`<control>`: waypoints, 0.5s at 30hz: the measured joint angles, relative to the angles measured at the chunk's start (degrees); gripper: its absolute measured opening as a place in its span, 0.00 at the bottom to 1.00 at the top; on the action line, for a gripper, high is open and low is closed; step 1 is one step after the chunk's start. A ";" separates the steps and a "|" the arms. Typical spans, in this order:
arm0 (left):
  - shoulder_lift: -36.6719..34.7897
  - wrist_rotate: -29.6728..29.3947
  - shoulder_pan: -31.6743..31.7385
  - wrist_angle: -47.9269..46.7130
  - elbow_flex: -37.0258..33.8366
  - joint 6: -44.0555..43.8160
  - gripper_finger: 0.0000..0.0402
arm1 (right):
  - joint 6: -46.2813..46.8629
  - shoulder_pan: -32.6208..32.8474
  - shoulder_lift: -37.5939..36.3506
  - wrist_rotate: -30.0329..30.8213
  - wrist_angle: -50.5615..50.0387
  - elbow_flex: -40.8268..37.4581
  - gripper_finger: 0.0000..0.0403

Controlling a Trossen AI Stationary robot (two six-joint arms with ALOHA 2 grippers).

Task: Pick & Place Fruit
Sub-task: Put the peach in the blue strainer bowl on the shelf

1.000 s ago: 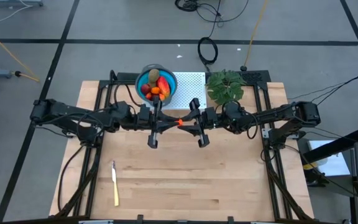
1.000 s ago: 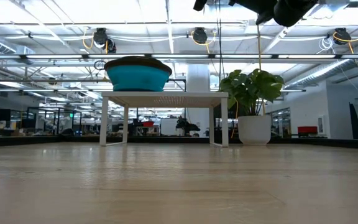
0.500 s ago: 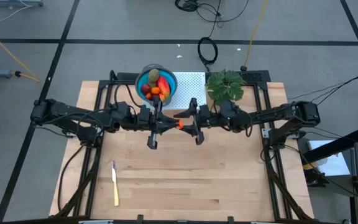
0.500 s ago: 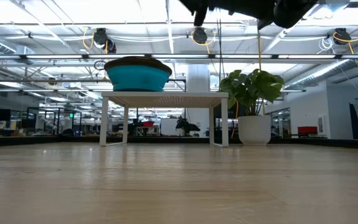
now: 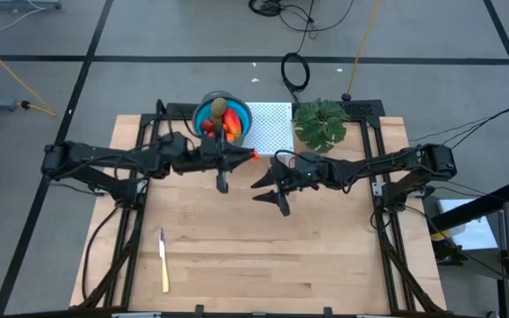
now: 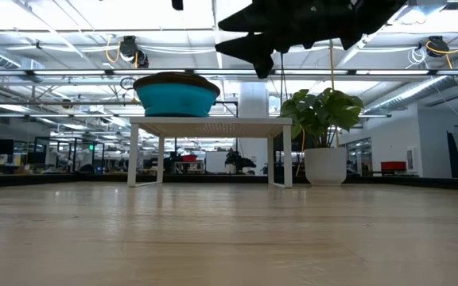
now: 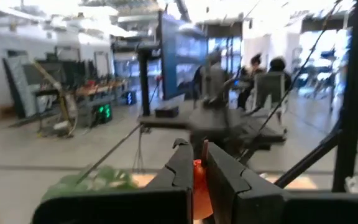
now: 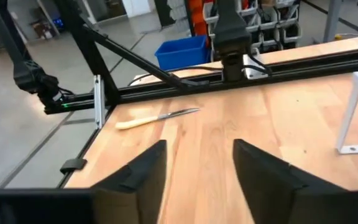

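A blue bowl (image 5: pixel 222 119) holding several fruit pieces stands on a white perforated stand (image 5: pixel 270 125) at the table's far middle. Just in front of the bowl, well above the table, my left gripper (image 5: pixel 249 157) is shut on a tiny orange fruit (image 5: pixel 254 155). My right gripper (image 5: pixel 269 194) hangs to the right of it and nearer the front, open, with nothing between its fingers (image 8: pixel 143 173). In the low view the right gripper (image 6: pixel 237 36) shows dark at the top. My left gripper pinches the tiny orange fruit (image 7: pixel 199 185) between its two fingers (image 7: pixel 183 167). The fingers lie about level and point toward the table's right. The fruit is lifted clear of the table, close to the near edge of the white stand.
A leafy green plant (image 5: pixel 321 122) in a white pot stands right of the stand. A cream-yellow knife (image 5: pixel 163 259) lies at the near left of the wooden table (image 5: pixel 263 265). Black frame rails run along both sides.
My left gripper has swung toward the far edge and the bowl, carrying the orange fruit. My right gripper has sunk and tipped down from a raised pose, and its fingers have spread apart.
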 joint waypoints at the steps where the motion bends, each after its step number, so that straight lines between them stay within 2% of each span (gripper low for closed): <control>1: -0.01 0.17 0.79 -2.00 0.71 -0.05 0.04 | 0.02 0.11 0.00 0.01 -0.22 0.00 0.43; 5: -0.01 0.47 3.68 -14.41 5.03 0.40 0.01 | -0.37 0.81 -0.02 0.01 -0.48 0.00 0.29; 12: -0.01 0.49 8.99 -36.25 14.60 4.26 0.04 | -2.18 2.73 -0.02 -0.01 -0.50 0.00 0.03; 15: -0.03 0.49 11.63 -41.88 16.90 5.01 0.01 | -3.38 3.73 -0.02 0.21 -0.41 0.00 0.02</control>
